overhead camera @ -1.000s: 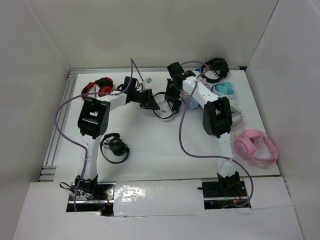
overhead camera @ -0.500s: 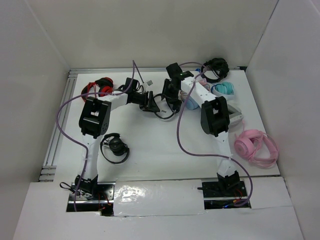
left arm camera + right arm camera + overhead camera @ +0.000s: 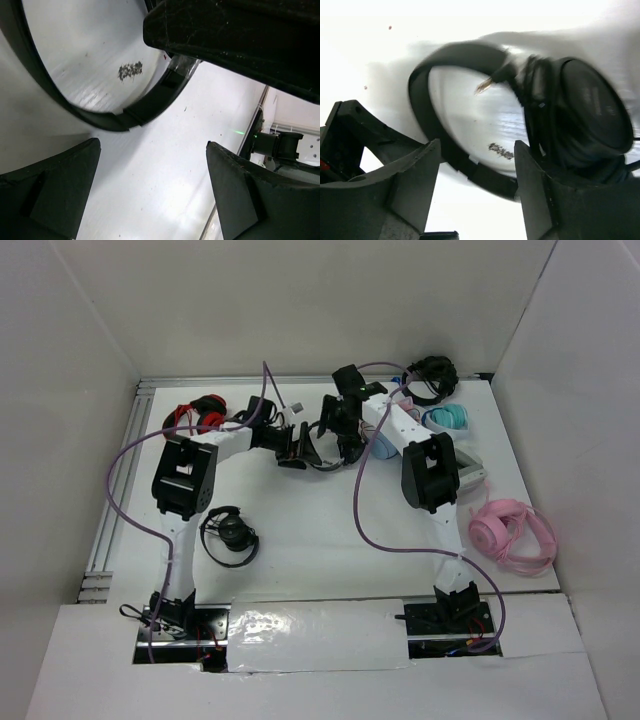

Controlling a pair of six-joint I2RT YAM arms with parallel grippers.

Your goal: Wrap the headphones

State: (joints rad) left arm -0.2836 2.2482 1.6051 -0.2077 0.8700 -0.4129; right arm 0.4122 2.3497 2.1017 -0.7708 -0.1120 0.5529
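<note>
The headphones (image 3: 590, 115) lie on the white table between my two grippers, black, with a round ear pad and cable bunched against it. Their thin headband (image 3: 445, 145) curves past my right gripper (image 3: 477, 146), which stands open over it without pinching it. In the left wrist view the same headband (image 3: 100, 117) arcs just beyond my left gripper (image 3: 152, 192), which is wide open with only bare table between its fingers. From above, the left gripper (image 3: 298, 453) and right gripper (image 3: 338, 435) face each other closely over the headphones (image 3: 325, 462).
A red pair (image 3: 200, 415) sits back left and a compact black pair (image 3: 232, 535) beside the left arm. Another black pair (image 3: 432, 378), a teal one (image 3: 447, 418) and a pale blue one (image 3: 383, 447) crowd the back right. Pink headphones (image 3: 512, 535) lie at the right.
Both grippers have gone from shut or nearly shut to open. The left gripper let go, and both grippers have barely shifted.
</note>
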